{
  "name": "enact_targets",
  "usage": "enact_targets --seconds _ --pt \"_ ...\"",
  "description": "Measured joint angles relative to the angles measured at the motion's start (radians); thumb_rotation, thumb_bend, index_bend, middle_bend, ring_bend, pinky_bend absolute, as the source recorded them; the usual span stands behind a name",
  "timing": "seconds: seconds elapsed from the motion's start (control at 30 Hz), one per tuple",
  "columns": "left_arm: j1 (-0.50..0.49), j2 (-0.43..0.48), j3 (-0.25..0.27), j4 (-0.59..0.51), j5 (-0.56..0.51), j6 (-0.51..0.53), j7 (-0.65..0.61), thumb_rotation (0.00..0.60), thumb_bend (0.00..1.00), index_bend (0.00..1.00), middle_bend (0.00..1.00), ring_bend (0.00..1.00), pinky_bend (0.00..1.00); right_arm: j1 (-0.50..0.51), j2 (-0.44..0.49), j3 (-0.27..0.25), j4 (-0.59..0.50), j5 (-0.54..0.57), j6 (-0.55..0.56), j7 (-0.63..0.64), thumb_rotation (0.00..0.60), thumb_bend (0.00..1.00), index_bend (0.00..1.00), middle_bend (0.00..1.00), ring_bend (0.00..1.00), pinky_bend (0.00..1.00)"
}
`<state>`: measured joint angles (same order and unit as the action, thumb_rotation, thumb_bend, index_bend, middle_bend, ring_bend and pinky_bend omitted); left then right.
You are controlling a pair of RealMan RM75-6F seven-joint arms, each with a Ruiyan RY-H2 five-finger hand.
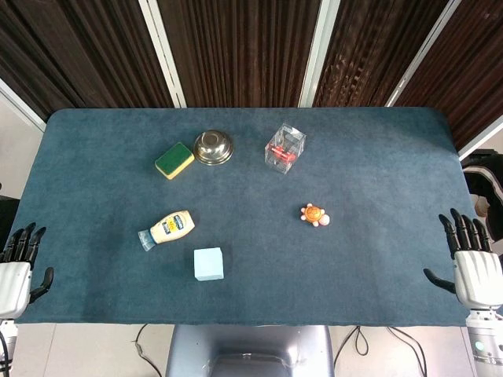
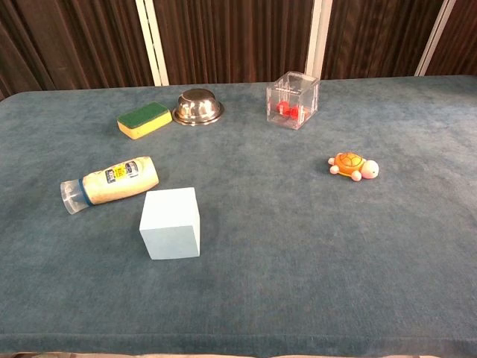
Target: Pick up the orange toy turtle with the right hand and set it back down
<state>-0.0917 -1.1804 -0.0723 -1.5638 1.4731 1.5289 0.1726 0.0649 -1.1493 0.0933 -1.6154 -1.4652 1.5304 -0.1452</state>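
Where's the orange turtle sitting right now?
The orange toy turtle lies on the table's right half in the head view, in front of the clear plastic box, untouched, well left of the right hand.

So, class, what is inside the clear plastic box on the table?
Through the walls of the clear box a small red object shows, resting near the bottom. Glare and the small scale hide what it actually is.

Blue table [image 1: 377, 173] w/ turtle [image 1: 314, 214], sponge [image 1: 174, 160], bowl [image 1: 213, 147], bottle [image 1: 167, 229], cube [image 1: 208, 264], clear box [image 1: 284, 148].
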Motion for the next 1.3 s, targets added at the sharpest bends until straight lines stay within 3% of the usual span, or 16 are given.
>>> enact_targets --seconds 0.27,0.33,0.37,0.43,0.5,0.6,0.67,0.77,1.03,1.3 --pt "0.0 0.009 0.005 -0.008 -0.006 -0.015 -0.02 0.6 0.43 0.04 0.0 0.05 0.35 0.013 -0.006 -0.005 0.011 -0.005 -0.027 0.008 0.6 0.02 0.06 0.0 0.01 0.15" --pt "-0.001 0.01 0.005 -0.006 -0.006 -0.016 -0.028 0.6 0.43 0.04 0.0 0.05 0.35 0.018 -0.01 -0.006 0.022 -0.014 -0.031 0.021 0.6 0.02 0.08 0.03 0.1 0.16" --pt "-0.002 0.009 0.004 -0.003 -0.006 -0.017 -0.033 0.6 0.43 0.04 0.0 0.05 0.35 0.02 -0.013 -0.006 0.03 -0.019 -0.032 0.024 0.6 0.02 0.11 0.06 0.2 0.19" --pt "-0.005 0.007 0.004 0.003 -0.008 -0.024 -0.036 0.6 0.43 0.05 0.0 0.05 0.35 0.028 -0.025 -0.003 0.053 -0.03 -0.031 0.035 0.6 0.02 0.15 0.13 0.4 0.36" --pt "-0.008 0.006 0.004 0.005 -0.01 -0.033 -0.038 0.6 0.43 0.05 0.0 0.05 0.35 0.036 -0.044 0.004 0.083 -0.038 -0.026 0.056 0.6 0.02 0.23 0.22 0.61 0.62" --pt "-0.011 0.008 0.008 -0.001 -0.012 -0.045 -0.037 0.6 0.43 0.05 0.0 0.05 0.35 0.054 -0.082 0.021 0.139 -0.04 -0.026 0.088 0.6 0.02 0.34 0.28 0.79 0.79" --pt "-0.014 0.009 0.008 -0.004 -0.008 -0.046 -0.034 0.6 0.43 0.05 0.0 0.05 0.35 0.073 -0.098 0.031 0.173 -0.036 -0.042 0.1 0.6 0.02 0.37 0.29 0.84 0.84" --pt "-0.016 0.005 0.009 0.001 -0.006 -0.045 -0.03 0.6 0.43 0.05 0.0 0.05 0.35 0.115 -0.111 0.045 0.201 -0.021 -0.108 0.114 0.6 0.02 0.41 0.31 0.88 0.88" --pt "-0.012 0.01 0.011 -0.005 -0.02 -0.052 -0.038 0.6 0.43 0.05 0.0 0.05 0.35 0.3 -0.171 0.064 0.321 0.012 -0.417 0.214 0.6 0.06 0.5 0.35 0.93 0.93" --pt "-0.014 0.009 0.012 -0.003 -0.024 -0.06 -0.039 0.6 0.43 0.05 0.0 0.05 0.35 0.433 -0.337 0.087 0.521 0.036 -0.508 0.234 0.6 0.15 0.53 0.37 0.93 0.93"
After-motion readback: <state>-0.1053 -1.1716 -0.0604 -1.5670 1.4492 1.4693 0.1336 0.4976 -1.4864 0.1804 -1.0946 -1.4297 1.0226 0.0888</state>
